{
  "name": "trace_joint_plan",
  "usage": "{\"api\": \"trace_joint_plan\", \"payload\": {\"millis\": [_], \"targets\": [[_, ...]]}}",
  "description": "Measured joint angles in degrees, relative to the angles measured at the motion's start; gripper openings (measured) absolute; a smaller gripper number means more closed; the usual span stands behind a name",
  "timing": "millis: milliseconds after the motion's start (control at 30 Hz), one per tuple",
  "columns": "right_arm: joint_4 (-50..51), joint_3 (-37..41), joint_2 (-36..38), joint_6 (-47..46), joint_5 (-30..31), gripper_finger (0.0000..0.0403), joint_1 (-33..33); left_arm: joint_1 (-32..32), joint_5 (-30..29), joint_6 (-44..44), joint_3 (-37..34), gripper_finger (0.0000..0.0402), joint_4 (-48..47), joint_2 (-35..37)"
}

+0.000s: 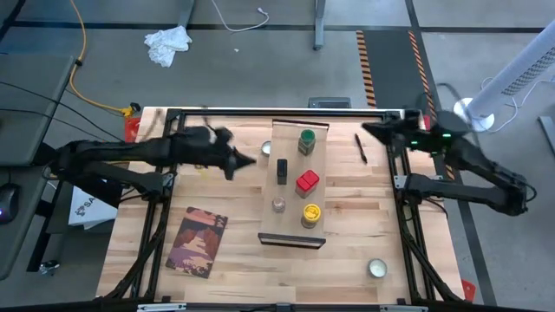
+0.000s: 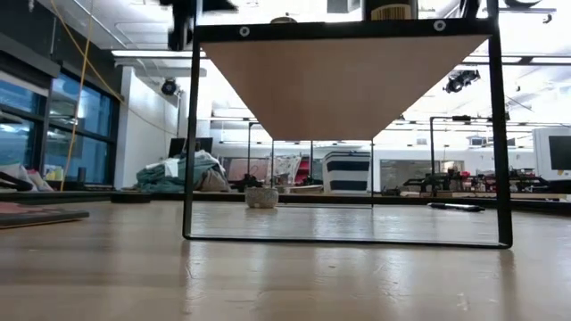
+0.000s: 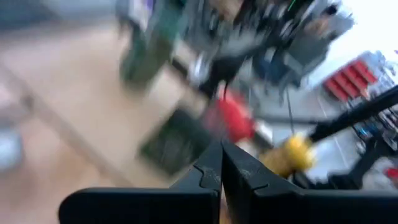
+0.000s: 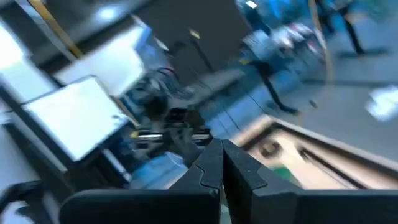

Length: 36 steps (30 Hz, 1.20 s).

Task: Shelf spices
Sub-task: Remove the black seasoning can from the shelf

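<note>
You have all five spices on the shelf (image 1: 293,186): green-lidded jar (image 1: 306,141), black square tin (image 1: 282,170), red-topped container (image 1: 307,181), tiny clear jar (image 1: 278,204), yellow-lidded jar (image 1: 310,214); your left gripper (image 1: 245,161) hangs just beside the shelf, fingers pressed together, empty; your right gripper (image 1: 371,131) sits well apart near the surface's far edge, likewise closed; both wrist views are smeared; the low view cuts off the jars.

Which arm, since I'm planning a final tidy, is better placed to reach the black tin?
Left, probably: the left tool hovers close beside the shelf near the black tin; the right tool is farther off, past the shelf's other side.
</note>
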State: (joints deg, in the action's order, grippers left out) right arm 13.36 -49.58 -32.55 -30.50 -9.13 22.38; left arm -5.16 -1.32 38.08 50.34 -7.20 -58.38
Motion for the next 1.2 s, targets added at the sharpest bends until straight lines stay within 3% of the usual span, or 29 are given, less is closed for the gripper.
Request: {"api": "trace_joint_plan", "payload": {"millis": [267,400,567,733,833,967,1200], "targets": [[16.5,-20.0,-9.4,13.4,5.6,0.0000,-6.7,3.1,-12.8,-25.1,21.1,0.0000,-16.1,-3.6],[25.9,-28.9,-15.2,20.2,6.1,0.0000,-7.3,2.9,-20.2,-33.2,30.8,0.0000,-23.3,-6.8],[34.6,-36.5,-20.6,22.6,7.0,0.0000,-7.3,2.9,-22.8,-39.4,36.8,0.0015,-22.6,-7.9],[36.2,-39.5,-23.0,23.7,6.1,0.0000,-7.3,2.9,-24.1,-40.9,38.5,0.0051,-23.1,-9.0],[35.3,-39.7,-23.8,20.6,4.4,0.0000,-7.3,2.9,-20.7,-40.6,38.5,0.0082,-23.0,-10.0],[34.8,-39.7,-25.1,12.5,3.5,0.0000,-7.3,2.9,-10.6,-38.6,38.6,0.0138,-19.4,-12.4],[34.3,-39.6,-27.6,12.5,3.5,0.0000,-7.3,3.0,4.2,-32.8,41.3,0.0251,-3.3,-17.6]]}}
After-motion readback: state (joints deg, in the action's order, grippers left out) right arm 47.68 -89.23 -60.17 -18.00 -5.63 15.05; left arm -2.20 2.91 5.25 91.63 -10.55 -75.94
